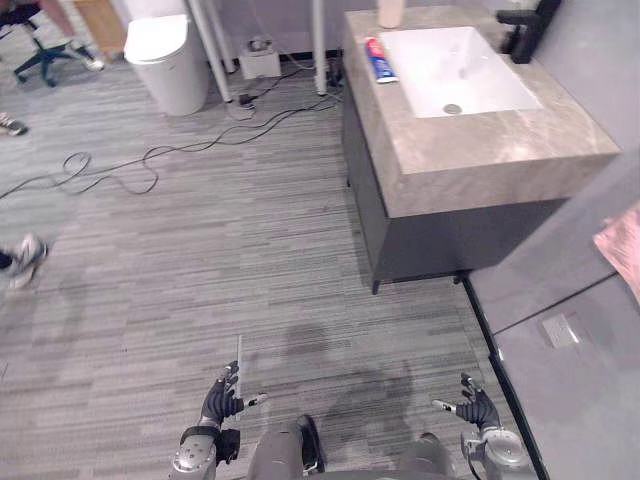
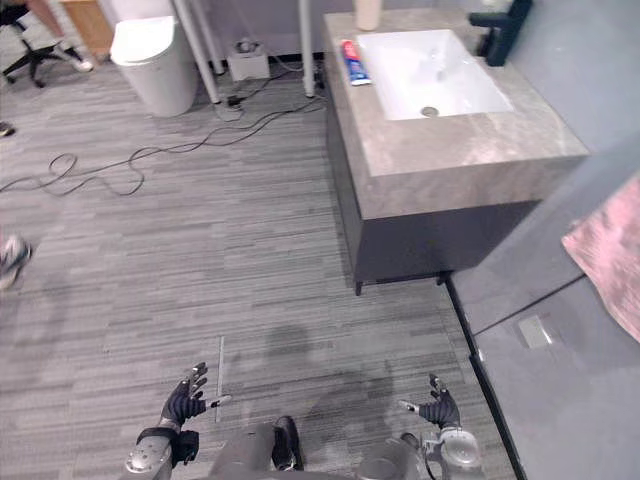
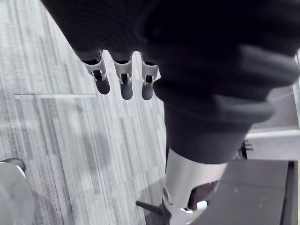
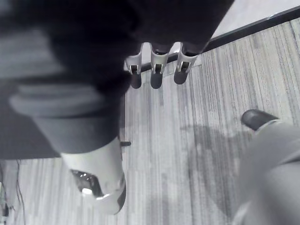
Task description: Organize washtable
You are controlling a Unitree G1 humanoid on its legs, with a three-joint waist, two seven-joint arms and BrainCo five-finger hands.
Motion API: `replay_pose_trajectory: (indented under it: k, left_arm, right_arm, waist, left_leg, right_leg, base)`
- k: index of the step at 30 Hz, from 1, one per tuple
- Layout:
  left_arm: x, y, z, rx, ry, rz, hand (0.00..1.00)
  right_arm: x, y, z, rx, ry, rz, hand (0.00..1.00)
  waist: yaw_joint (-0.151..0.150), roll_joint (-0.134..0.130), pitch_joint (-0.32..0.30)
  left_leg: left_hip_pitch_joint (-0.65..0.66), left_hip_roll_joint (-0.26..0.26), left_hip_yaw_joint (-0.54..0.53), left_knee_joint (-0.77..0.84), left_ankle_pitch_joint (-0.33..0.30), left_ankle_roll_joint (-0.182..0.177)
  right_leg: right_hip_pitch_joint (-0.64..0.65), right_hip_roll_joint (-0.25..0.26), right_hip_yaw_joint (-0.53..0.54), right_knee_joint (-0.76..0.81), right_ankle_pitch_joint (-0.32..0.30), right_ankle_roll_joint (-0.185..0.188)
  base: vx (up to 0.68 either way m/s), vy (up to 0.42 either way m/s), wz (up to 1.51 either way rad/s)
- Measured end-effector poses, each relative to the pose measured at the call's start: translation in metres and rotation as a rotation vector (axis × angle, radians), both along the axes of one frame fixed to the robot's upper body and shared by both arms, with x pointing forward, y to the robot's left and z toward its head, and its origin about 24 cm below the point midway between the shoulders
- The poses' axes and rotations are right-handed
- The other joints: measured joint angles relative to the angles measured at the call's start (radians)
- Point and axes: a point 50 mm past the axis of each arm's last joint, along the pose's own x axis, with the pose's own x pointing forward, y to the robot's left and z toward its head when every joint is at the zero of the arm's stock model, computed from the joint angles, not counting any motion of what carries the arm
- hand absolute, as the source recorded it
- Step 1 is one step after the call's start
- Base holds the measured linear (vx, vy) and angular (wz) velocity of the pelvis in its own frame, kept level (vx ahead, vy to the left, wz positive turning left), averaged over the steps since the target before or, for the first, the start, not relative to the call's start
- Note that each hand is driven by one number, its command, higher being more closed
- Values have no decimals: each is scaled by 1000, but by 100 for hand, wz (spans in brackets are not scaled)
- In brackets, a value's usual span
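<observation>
Grey striped carpet (image 1: 200, 250) covers the floor across most of the frame. In the upper left corner stands a dark office chair (image 1: 40, 55) on castors, and below it, at the left edge, a person's pale shoe (image 1: 28, 258) shows. Right of the chair, a white lidded toilet (image 1: 165, 60) stands near the top of the frame. At the lower left, the left hand (image 1: 222, 398) hangs above the carpet with its fingers (image 3: 102, 79) spread and relaxed, holding nothing; a thin pale strip (image 1: 239, 360) lies on the floor just above it. At the top centre a small white box (image 1: 260, 62) sits on the floor. The washtable (image 1: 500, 150), a stone-look counter on a dark cabinet, fills the upper right, well apart from both hands. On its counter a red, white and blue toothpaste tube (image 1: 379, 60) lies just beside the left rim of the white basin (image 1: 430, 60), with a beige cup (image 1: 390, 12) just above the tube at the top edge. A black faucet (image 1: 525, 30) stands at the basin's far right corner. At the lower right, the right hand (image 1: 476, 408) hangs with straight, parted fingers (image 4: 155, 75), also empty. Right of it, a small grey plate (image 1: 560, 330) is set in the smooth grey wall, and a pink cloth (image 1: 622, 245) shows at the right edge.
</observation>
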Motion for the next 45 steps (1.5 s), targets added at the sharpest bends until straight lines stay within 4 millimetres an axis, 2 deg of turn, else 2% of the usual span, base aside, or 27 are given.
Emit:
replay_pose_trajectory:
  k: [1,2,6,9,11,13,14,15,16,17,19,21,24,25,26,27,29,30,32,34,35,36,37,39,42,43,45]
  left_arm:
    - [-1,0,-1,-2,7,9,0]
    - [1,0,0,-3,5,5,0]
    - [18,-13,3,-24,-33,-37,0]
    - [26,-17,5,-26,-49,-61,0]
    - [23,-15,4,-23,-43,-56,0]
    - [21,-14,2,-25,-34,-41,0]
    - [23,-16,3,-37,-41,-36,0]
    - [19,-18,1,-53,-37,-9,0]
    - [17,-18,1,-57,-36,1,0]
    - [15,-17,0,-58,-34,8,0]
    - [20,-17,3,-59,-54,8,0]
    - [25,-14,6,-62,-76,31,0]
    - [27,-17,6,-76,-82,41,0]
    - [28,-22,6,-89,-87,42,0]
    - [29,-26,5,-101,-89,45,0]
    - [26,-26,2,-106,-74,54,0]
    - [32,-19,5,-78,-79,53,0]
    - [33,-18,6,-74,-83,53,0]
    - [28,-20,3,-75,-66,52,0]
    - [26,-20,3,-71,-60,44,0]
    - [25,-19,3,-66,-57,41,0]
    - [21,-18,2,-60,-47,39,0]
    - [16,-18,1,-60,-37,37,0]
    - [17,-19,1,-53,-38,22,0]
    - [26,-16,7,-41,-67,8,0]
    - [27,-15,7,-38,-70,7,0]
    - [31,-11,10,-23,-79,-1,0]
  right_arm:
    - [1,5,-1,23,3,13,0]
    - [4,8,-1,33,-7,22,0]
    - [3,10,-2,39,-7,29,0]
    - [-11,11,-5,46,25,12,0]
    - [-18,11,-7,53,40,1,0]
    - [-18,11,-7,56,38,-6,0]
    - [-15,8,-5,51,26,-5,0]
    - [-11,6,-3,45,10,-2,0]
    - [-10,6,-1,44,-1,-3,0]
    - [-4,5,2,38,-27,1,0]
    - [4,4,5,36,-59,-3,0]
    - [10,2,6,40,-73,-25,0]
    - [7,-2,5,40,-68,-68,0]
    - [1,-6,4,29,-57,-84,0]
    - [-6,-17,6,-9,-43,-90,0]
    - [-9,-19,5,-16,-27,-92,0]
    - [-18,-1,-5,41,14,-100,0]
    - [-21,0,-6,45,24,-105,0]
    - [-21,1,-6,47,21,-104,0]
    - [-20,4,-6,54,18,-103,0]
    - [-19,7,-7,60,18,-94,0]
    - [-16,13,-7,68,16,-74,0]
    - [-12,20,-8,80,12,-48,0]
    - [-7,30,-8,100,7,-15,0]
    - [3,33,-6,103,-17,-1,0]
    - [6,33,-5,103,-25,2,0]
    - [1,33,-6,102,-14,-3,0]
  waist:
    - [12,-12,0]
    - [8,4,10]
    - [-11,18,22]
    - [-33,-2,9]
    - [-44,4,-3]
    - [-42,13,-20]
    - [-42,34,-9]
    - [-40,48,-5]
    - [-37,44,-4]
    - [-28,44,-4]
    - [-17,41,-2]
    - [-16,37,0]
    - [-16,14,12]
    - [-18,21,8]
    - [-15,66,-5]
    - [-18,84,-6]
    - [-25,18,-20]
    - [-24,4,-24]
    - [-20,-5,-30]
    - [-22,-9,-30]
    - [-17,-16,-29]
    - [-20,-18,-28]
    - [-21,-7,-24]
    - [-27,1,-24]
    - [-48,1,-25]
    - [-48,-1,-26]
    - [-51,-31,-40]
  left_leg:
    - [11,-6,-18,-11,0,9]
    - [21,-6,-42,-36,2,12]
    - [121,-7,-115,-128,5,12]
    - [225,-36,-154,-236,10,-37]
    - [272,-27,-170,-247,-26,-87]
    - [240,21,-100,-69,-36,-202]
    - [191,70,-24,123,14,-248]
    - [153,121,38,291,132,-227]
    - [140,154,68,359,185,-222]
    - [121,197,129,448,144,-187]
    - [88,222,171,471,92,-164]
    - [31,235,182,412,26,-156]
    - [-17,236,178,192,22,-164]
    - [-26,223,133,6,59,-179]
    - [-31,232,48,-199,176,-185]
    - [-20,227,28,-205,301,-158]
    - [-3,146,41,-233,252,-145]
    - [-5,134,43,-221,238,-138]
    - [16,99,70,-185,168,-111]
    - [53,92,92,-195,150,-103]
    - [92,83,116,-211,139,-99]
    - [144,78,143,-233,121,-92]
    - [200,83,172,-256,108,-84]
    - [269,88,199,-292,94,-79]
    - [333,127,248,-315,96,-87]
    - [338,132,253,-317,95,-88]
    - [366,106,250,-326,85,-127]
  right_leg:
    - [-40,41,-6,54,-28,78]
    - [-81,93,-48,57,-35,124]
    - [-172,226,-135,-64,48,206]
    - [-220,234,-82,-186,199,202]
    - [-222,239,-56,-153,258,153]
    - [-178,258,-62,-138,294,112]
    - [-123,284,-68,-154,285,101]
    - [-54,305,-45,-199,280,92]
    - [-13,315,-23,-231,278,89]
    - [52,330,29,-287,278,89]
    - [117,333,115,-351,278,89]
    - [172,319,200,-403,277,90]
    - [237,262,240,-406,238,143]
    - [249,247,250,-403,208,182]
    - [257,262,255,-400,161,239]
    - [270,259,263,-396,146,260]
    - [239,209,250,-359,138,269]
    - [230,197,240,-345,135,265]
    - [179,162,299,-200,136,265]
    - [112,155,342,-53,147,284]
    - [53,149,371,74,176,317]
    - [-13,143,379,226,257,334]
    - [-61,144,361,330,261,303]
    - [-138,149,274,417,162,252]
    - [-234,208,29,234,96,195]
    - [-244,221,-17,161,104,184]
    - [-233,258,-83,-109,281,152]
  base:
    - [123,59,46]
    - [131,58,39]
    - [204,44,56]
    - [370,-26,71]
    - [530,-120,39]
    - [655,-127,8]
    - [696,-116,-27]
    - [714,-110,-53]
    - [587,-77,-102]
    - [459,-61,-98]
    - [536,7,-128]
    - [447,137,-127]
    - [310,227,-72]
    - [329,353,-69]
    - [338,385,-58]
    - [414,490,-34]
    - [355,368,-2]
    - [252,215,-16]
    - [276,241,-35]
    - [233,150,-35]
    - [249,134,-52]
    - [247,120,-74]
    - [249,108,-71]
    - [270,58,-56]
    - [360,-58,-33]
    - [358,-109,-35]
    - [354,-98,-26]
